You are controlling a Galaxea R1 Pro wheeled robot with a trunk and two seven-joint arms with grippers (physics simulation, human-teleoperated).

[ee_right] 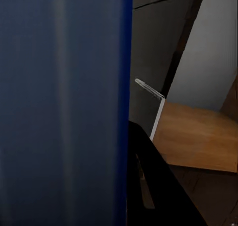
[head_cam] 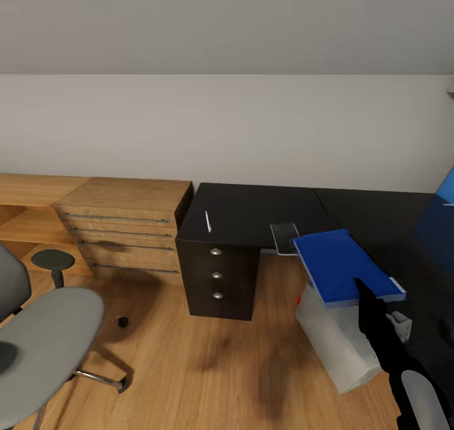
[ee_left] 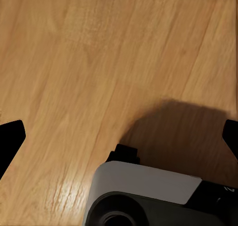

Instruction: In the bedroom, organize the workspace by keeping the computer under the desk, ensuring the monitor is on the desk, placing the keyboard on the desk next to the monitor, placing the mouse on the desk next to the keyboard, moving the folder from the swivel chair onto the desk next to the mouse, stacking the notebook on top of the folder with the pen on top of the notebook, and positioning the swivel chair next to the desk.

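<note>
My right gripper (head_cam: 364,291) is shut on the near edge of the blue folder (head_cam: 340,265). It holds the folder level over the front edge of the black desk (head_cam: 252,209). In the right wrist view the folder (ee_right: 59,107) lies along a black finger (ee_right: 153,186). The white pen (head_cam: 207,220) lies on the desk above the drawers. A flat grey rectangle pokes out from behind the folder. The silver computer (head_cam: 334,342) leans on the floor below. The swivel chair (head_cam: 44,335) stands at the lower left. My left gripper (ee_left: 119,136) hangs open over the floor. Mouse and notebook are out of view.
A light wooden chest of drawers (head_cam: 126,225) stands left of the desk against the wall. A blue panel (head_cam: 446,187) shows at the far right. Wood plank floor (head_cam: 208,367) lies between the chair and the desk. The robot's own base (ee_left: 144,196) shows below the left gripper.
</note>
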